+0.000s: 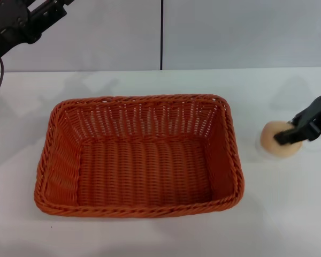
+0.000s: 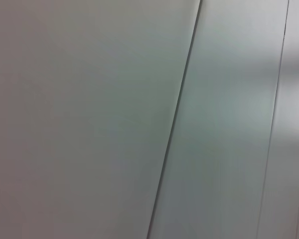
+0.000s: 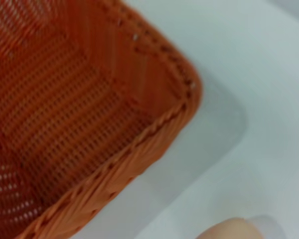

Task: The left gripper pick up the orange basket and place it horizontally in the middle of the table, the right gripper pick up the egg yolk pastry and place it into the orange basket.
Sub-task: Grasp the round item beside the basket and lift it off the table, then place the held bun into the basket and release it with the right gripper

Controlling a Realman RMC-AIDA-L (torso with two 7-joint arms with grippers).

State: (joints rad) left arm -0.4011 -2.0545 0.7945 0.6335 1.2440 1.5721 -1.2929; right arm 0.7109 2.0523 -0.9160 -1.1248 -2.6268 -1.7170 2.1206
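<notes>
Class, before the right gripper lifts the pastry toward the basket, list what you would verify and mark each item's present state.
1. Orange woven rectangular basket lies horizontally mid-table: ok.
2. Basket interior is empty: ok.
3. Right gripper is at the small round pale beige egg yolk pastry: ok.
4. Fingers firmly closed on the pastry: cannot tell.
5. Left gripper is raised at the far left, away from the basket: ok.
6. White table between pastry and basket is bare: ok.

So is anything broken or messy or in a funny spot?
Nothing stands out. The rectangular orange woven basket sits level and empty in the middle of the white table, weave intact. The small round beige pastry rests on the table beside it, with the right gripper at it. The left gripper is raised away.
</notes>
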